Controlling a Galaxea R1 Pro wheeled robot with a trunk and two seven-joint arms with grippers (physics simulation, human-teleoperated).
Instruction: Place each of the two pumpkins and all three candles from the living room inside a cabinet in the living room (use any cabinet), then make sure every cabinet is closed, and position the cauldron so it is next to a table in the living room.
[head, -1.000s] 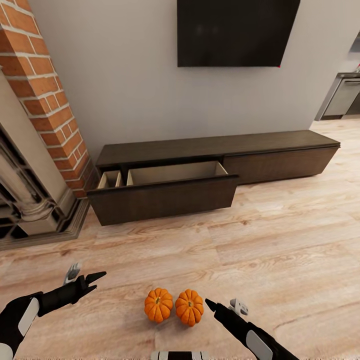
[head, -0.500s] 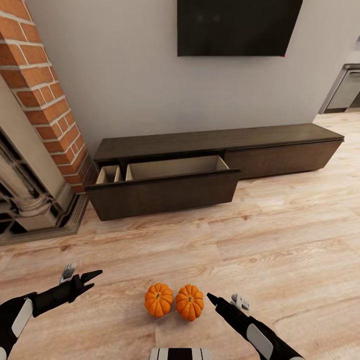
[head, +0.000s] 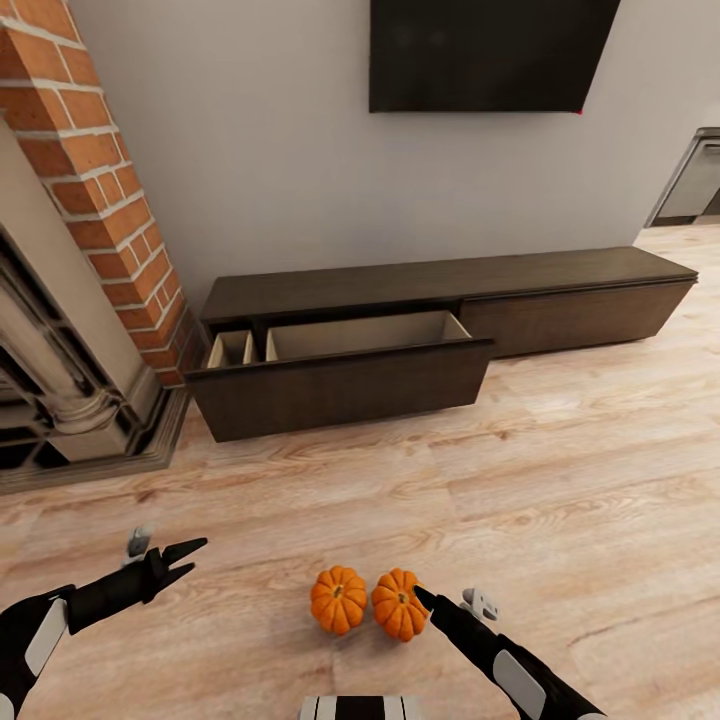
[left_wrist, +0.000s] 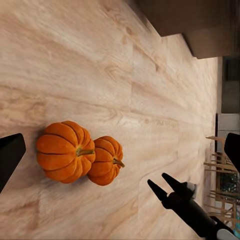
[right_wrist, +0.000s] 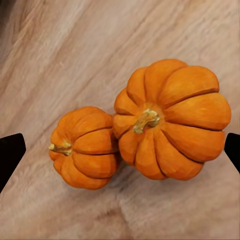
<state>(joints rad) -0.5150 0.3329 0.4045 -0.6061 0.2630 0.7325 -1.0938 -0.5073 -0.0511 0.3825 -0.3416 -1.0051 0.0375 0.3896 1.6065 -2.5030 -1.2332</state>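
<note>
**Two pumpkins on the floor, one cabinet front pulled out**

Head view: the cabinet (head: 440, 300) is long and low, its long axis running along the grey wall, from the brick fireplace (head: 90, 250) toward the doorway on the right. It has two wide fronts. The left drawer (head: 340, 385) is pulled out toward the robot, showing a pale inside with two compartments, and the right front is closed. A dark screen (head: 490, 55) hangs on the wall above. Two pumpkins sit side by side with a small gap between them on the light wood floor (head: 560, 470), well apart from the cabinet: the left pumpkin (head: 338, 599) and the right pumpkin (head: 400, 604). The left gripper (head: 185, 556) hovers off to the left with its fingers parted. The right gripper (head: 425, 600) has its tip at the right pumpkin; its spread cannot be told here.

Left wrist view: both pumpkins (left_wrist: 65, 151) (left_wrist: 106, 160) lie on the planks, stems pointing sideways in this picture. The other arm's gripper (left_wrist: 162, 185) shows two parted fingers near them.

Right wrist view: the larger-looking pumpkin (right_wrist: 172, 117) and its neighbour (right_wrist: 85, 146) are seen stem-on, with the dark fingertips (right_wrist: 10, 152) at opposite edges, set wide and holding nothing.
</note>
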